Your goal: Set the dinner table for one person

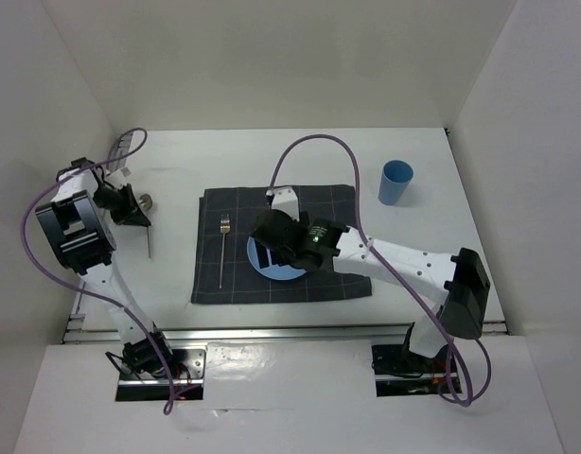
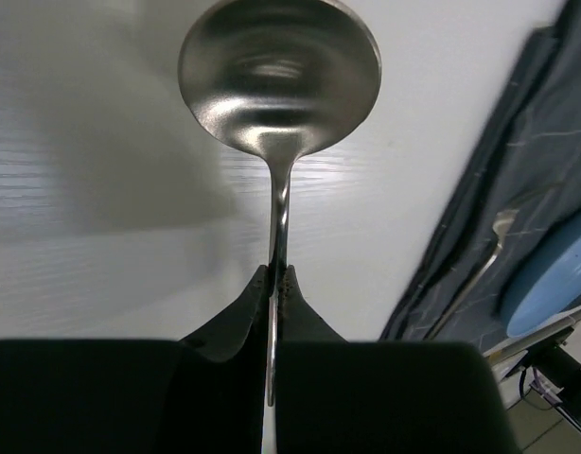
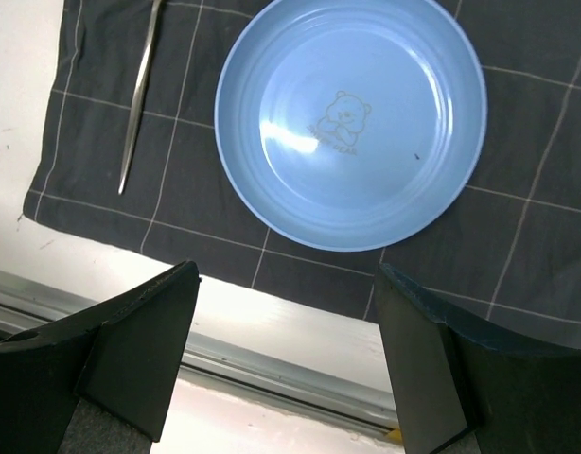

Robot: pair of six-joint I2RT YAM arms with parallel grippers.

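On the white dinner table (image 1: 272,156) lies a dark grey checked placemat (image 1: 338,203). A blue plate (image 3: 352,118) sits on it, with a fork (image 1: 222,251) to its left. At the table's left, my left gripper (image 2: 279,270) is shut on the handle of a metal spoon (image 2: 279,80), bowl pointing away. I cannot tell whether the spoon touches the table. My right gripper (image 3: 288,274) is open and empty above the placemat's near edge, just short of the plate. From above, the right arm hides much of the plate (image 1: 286,274).
A blue cup (image 1: 396,182) stands upright on the table right of the placemat. A silver rail (image 3: 272,364) runs along the table's near edge. White walls close in the left, back and right sides.
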